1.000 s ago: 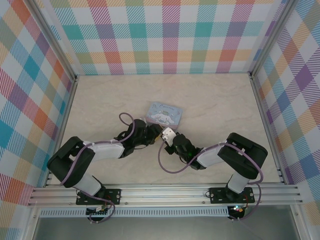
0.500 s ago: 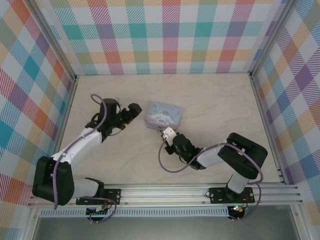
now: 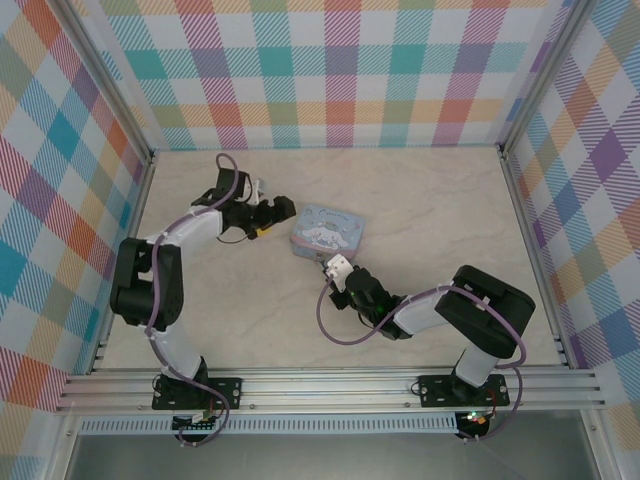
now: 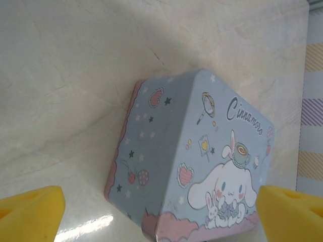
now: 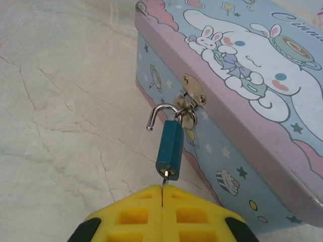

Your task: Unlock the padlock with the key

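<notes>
table point(image 3: 430, 220): one, marbled.
tin point(image 3: 328, 229): one, pale blue, mid-table.
left gripper point(image 3: 277, 218): fingers spread wide, just beside the tin.
right gripper point(image 5: 162, 194): fingers pressed together, pinching the key.
padlock point(image 5: 169, 146): one, hanging on the tin's hasp point(image 5: 194, 89), shackle sprung open.
key point(image 5: 163, 177): one, stuck in the padlock's underside.

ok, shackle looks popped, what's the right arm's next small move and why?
Probably open and ease back: the silvery shackle of the small teal padlock has one end free, hanging on the hasp of the pale blue cartoon tin, and the yellow right fingers pinch the thin key in its base. Unlocking looks done.
</notes>
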Available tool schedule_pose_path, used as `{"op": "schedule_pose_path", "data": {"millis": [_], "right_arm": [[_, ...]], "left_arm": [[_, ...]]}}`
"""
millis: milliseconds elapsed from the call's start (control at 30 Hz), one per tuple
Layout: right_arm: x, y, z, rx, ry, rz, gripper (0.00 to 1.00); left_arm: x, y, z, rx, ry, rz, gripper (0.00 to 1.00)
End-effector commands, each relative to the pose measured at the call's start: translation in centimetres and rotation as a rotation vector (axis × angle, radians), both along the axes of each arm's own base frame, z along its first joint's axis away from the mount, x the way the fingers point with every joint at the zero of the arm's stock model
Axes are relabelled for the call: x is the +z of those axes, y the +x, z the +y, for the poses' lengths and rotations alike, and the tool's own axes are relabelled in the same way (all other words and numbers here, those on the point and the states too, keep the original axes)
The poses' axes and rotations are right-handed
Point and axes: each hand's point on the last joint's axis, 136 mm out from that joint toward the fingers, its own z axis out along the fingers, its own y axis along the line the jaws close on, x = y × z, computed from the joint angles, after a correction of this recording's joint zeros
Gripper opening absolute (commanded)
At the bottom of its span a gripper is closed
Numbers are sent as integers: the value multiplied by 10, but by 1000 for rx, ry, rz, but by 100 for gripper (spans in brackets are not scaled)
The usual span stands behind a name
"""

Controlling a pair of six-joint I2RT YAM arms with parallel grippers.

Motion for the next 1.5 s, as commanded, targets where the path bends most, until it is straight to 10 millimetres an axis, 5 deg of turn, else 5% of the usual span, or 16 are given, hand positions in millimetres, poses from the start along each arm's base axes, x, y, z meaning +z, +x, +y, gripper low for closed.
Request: {"op": "schedule_pose_path", "data": {"millis": [0,433,767,1133,1467], "right_arm": [[0,2,5,1,18,17,0],[0,3,7,-13,33,39,0],[4,6,-3,-47,126,176,0],[12,3,-17,-15,322,329,0],[1,-11,-10,54,319,447,0]], "left_arm": [[4,7,-14,-81,-40,-14,91],[-38,24,-50,-202,-33,84,78],[-65,12,-24,-110,60,126,61],[-65,-20,4,12,91,110,58],[-65,-44,14,174,10,116,58]]}}
